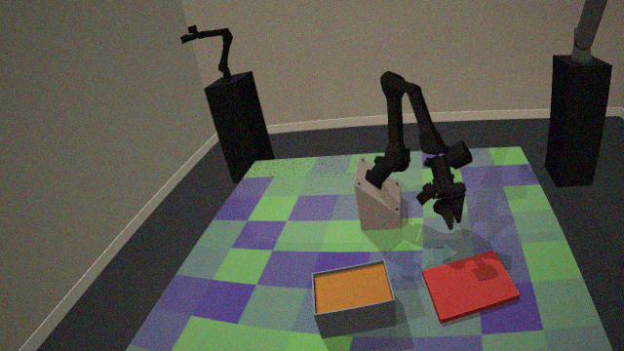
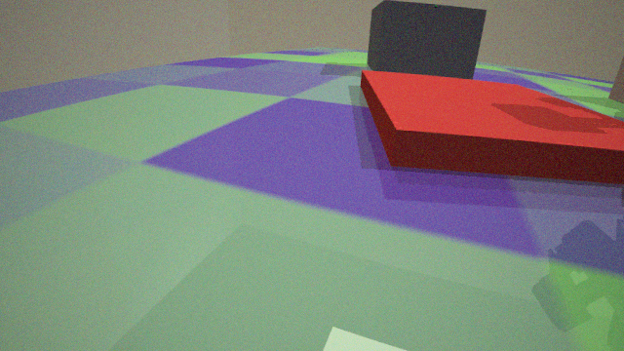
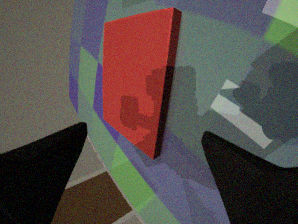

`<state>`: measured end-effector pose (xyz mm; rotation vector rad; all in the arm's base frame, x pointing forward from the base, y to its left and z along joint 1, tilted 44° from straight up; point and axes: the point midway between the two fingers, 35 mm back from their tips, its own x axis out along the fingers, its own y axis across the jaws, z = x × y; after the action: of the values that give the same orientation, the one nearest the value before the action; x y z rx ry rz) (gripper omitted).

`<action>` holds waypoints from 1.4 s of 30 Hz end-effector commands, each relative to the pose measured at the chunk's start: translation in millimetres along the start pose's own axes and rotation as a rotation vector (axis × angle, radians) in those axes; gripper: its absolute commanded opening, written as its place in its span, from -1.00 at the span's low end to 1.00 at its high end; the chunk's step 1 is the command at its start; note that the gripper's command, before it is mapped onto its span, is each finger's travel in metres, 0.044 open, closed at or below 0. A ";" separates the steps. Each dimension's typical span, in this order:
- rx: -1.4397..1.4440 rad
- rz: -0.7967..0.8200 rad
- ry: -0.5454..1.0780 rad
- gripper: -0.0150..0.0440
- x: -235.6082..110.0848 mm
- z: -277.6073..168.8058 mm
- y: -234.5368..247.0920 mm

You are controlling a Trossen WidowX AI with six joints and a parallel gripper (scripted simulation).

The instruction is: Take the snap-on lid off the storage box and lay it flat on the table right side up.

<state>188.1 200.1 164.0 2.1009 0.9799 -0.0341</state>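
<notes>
The grey storage box (image 1: 355, 312) (image 2: 422, 40) stands open on the checkered table, its orange inside (image 1: 352, 288) showing. The red lid (image 1: 470, 285) (image 2: 468, 107) (image 3: 136, 72) lies flat on the table to the right of the box, apart from it. My gripper (image 1: 452, 217) (image 3: 147, 132) is open and empty. It hangs in the air above the table behind the lid, and its shadow falls on the lid's top. In the wrist view both dark fingers frame the lid below.
The arm's grey wedge-shaped base (image 1: 377, 205) stands behind the box. Two tall dark pedestals (image 1: 239, 124) (image 1: 577, 117) stand off the table's back corners. The checkered table top (image 1: 273, 265) ends at a dark floor.
</notes>
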 end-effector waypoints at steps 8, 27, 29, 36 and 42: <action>-0.004 0.003 0.005 1.00 -20.4 -2.0 13.1; -0.005 0.003 0.004 1.00 -36.2 -0.2 20.9; -0.005 0.003 0.004 1.00 -36.2 -0.2 20.9; -0.005 0.003 0.004 1.00 -36.2 -0.2 20.9; -0.005 0.003 0.004 1.00 -36.2 -0.2 20.9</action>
<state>176.3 169.4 189.9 2.1012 0.9798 -0.0286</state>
